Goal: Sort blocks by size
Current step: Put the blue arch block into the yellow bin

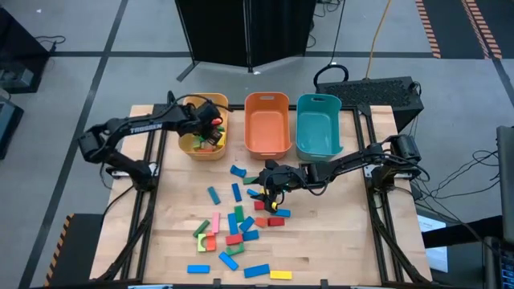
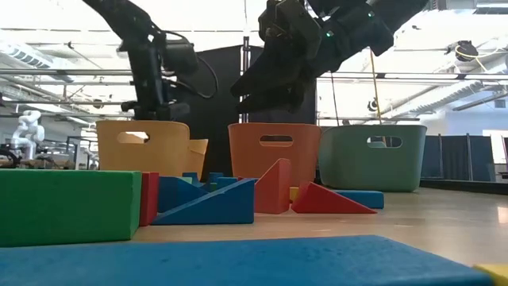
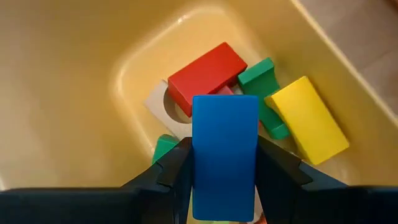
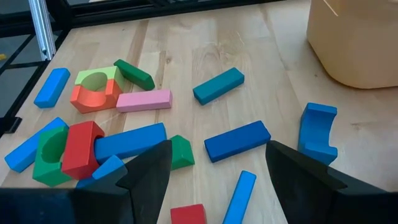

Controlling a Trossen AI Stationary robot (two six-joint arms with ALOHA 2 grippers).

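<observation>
High view: the left gripper [image 1: 210,122] hangs over the yellow bin [image 1: 189,146], likely to drop a block there; the right gripper [image 1: 269,186] hovers over the loose blocks [image 1: 234,227] in front of the orange bin [image 1: 267,143].

Left wrist view: the fingers [image 3: 175,169] clamp a blue block [image 3: 224,149] above the red block [image 3: 206,73], green and yellow ones lying in that bin.

Right wrist view: the fingers [image 4: 148,168] are spread wide and empty above a blue bar [image 4: 237,140] on the table [image 4: 205,53], seemingly lining up a pick.
</observation>
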